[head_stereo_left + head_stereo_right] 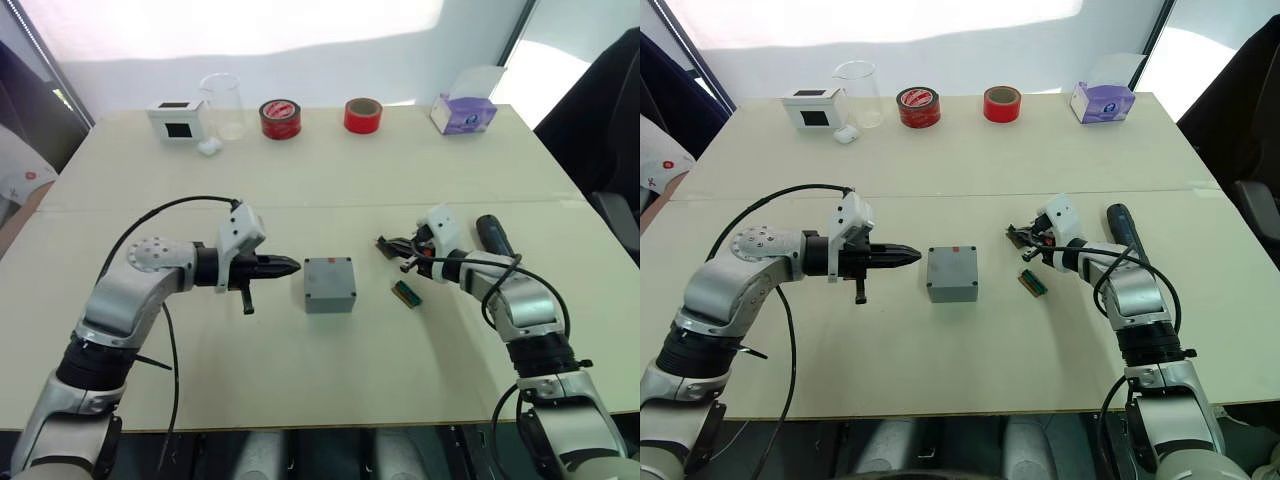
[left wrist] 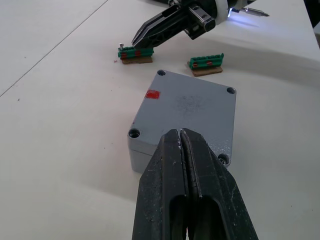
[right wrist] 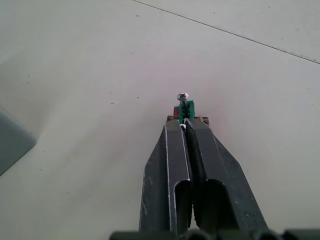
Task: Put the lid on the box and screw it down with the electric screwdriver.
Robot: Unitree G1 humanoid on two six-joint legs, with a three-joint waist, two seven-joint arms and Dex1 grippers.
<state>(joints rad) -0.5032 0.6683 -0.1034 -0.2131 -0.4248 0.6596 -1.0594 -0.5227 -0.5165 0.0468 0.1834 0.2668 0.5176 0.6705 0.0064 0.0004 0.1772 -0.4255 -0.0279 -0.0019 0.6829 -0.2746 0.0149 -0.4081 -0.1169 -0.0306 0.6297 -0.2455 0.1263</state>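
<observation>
On the surface (image 1: 300, 380), mid-way between my arms:
Box (image 1: 329, 285): gray, lid (image 2: 192, 107) seated on top, red mark near one corner.
Left claw (image 1: 290, 266): clenched on nothing, tips just beside the box's left side, apart from it.
Right claw (image 1: 386, 244): pinched shut at a green terminal strip (image 3: 186, 110) topped by a screw, right of the box.
Electric screwdriver (image 1: 494, 236): lay by my right forearm, well apart from the box.
Second green strip (image 1: 407, 293): near the box's right side.

The matt gray plastic-looking lid (image 2: 192, 107) sits on the box, which stands on the smooth, matt, off-white table (image 1: 300, 180).
</observation>
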